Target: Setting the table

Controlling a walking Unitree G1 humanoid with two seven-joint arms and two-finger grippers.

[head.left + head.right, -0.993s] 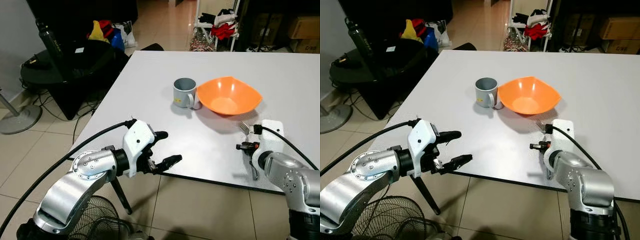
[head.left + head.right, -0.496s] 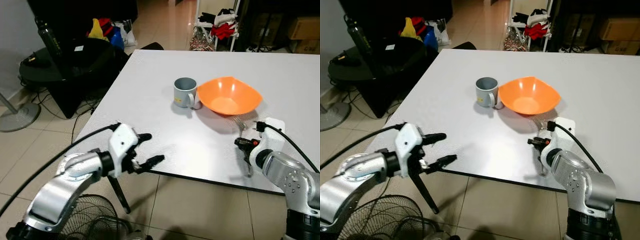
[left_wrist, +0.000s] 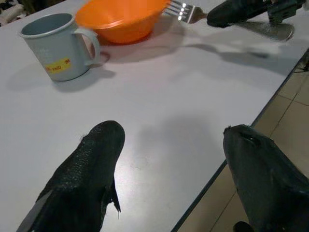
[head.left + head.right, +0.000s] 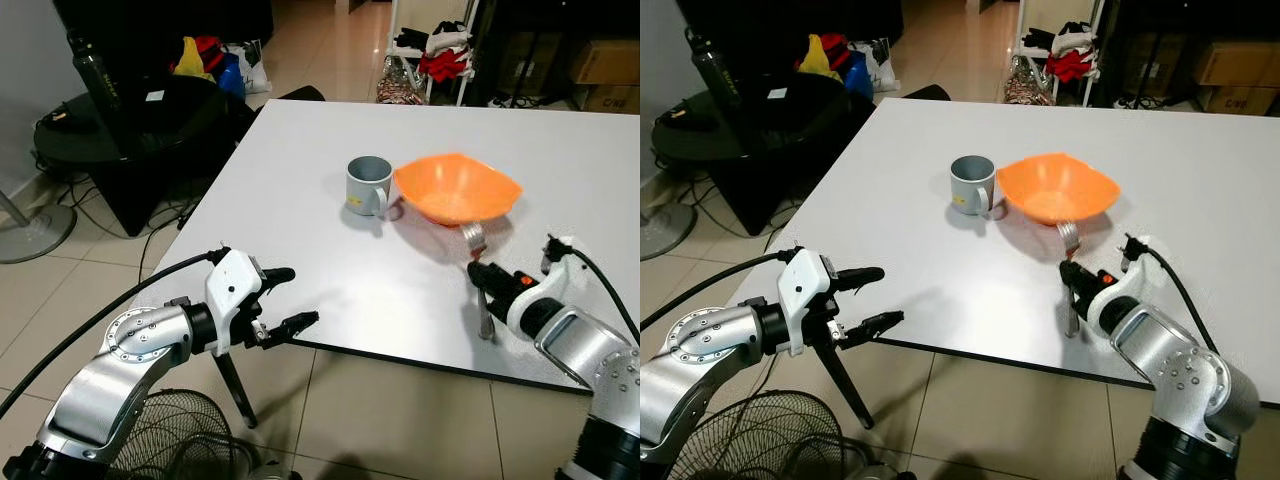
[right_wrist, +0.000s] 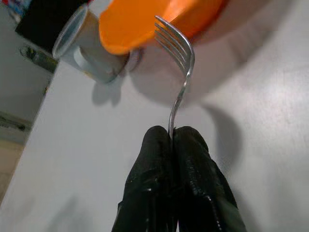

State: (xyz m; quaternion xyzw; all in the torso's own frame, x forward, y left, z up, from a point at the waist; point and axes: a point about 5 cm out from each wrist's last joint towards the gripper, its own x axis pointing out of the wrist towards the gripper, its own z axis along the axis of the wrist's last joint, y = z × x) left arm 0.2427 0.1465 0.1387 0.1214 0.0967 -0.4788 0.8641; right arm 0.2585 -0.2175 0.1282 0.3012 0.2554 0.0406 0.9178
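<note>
Right gripper (image 5: 173, 145) pinches fork (image 5: 177, 53) over seemingly white table (image 4: 300, 190).

Fork (image 5: 179, 72) handle hidden between the right gripper (image 5: 174, 133) fingers, past the clamp. Left gripper (image 3: 169, 145) fingers cut off at the picture's edge. Mug (image 3: 60, 46) label too small to read.

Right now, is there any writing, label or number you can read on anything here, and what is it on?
Yellow sticker on the grey mug: red print, too blurred to read; it may end in "60", but I cannot be sure.
Cardboard boxes in the background: printing too small to read.
Orange bowl, fork and table: no text to be seen.
</note>
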